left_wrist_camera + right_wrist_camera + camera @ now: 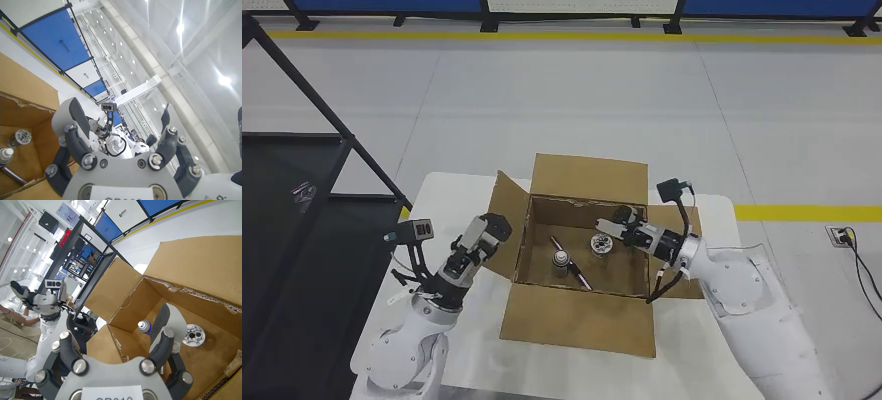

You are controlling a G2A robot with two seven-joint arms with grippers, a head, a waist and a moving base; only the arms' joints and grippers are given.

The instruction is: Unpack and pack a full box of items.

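An open cardboard box [577, 320] stands on the white table, all flaps folded out. Inside lie a white-capped spray can [560, 260], a dark metal rod [580, 276] and a round toothed metal part [600, 243]. My right gripper [614, 224] hovers open and holding nothing over the box's right inner edge, above the metal part [194, 335] and near the can [144, 326]. My left gripper [496, 227] is outside the box beside its left flap, open, holding nothing and tilted upward [121, 117]. In the left wrist view, the can [5, 153] and the metal part [23, 135] sit low in the box.
The table [457, 195] has bare surface to the left of and behind the box. A black rack [302, 200] stands off the table's left side. The box's right flap lies under the right arm.
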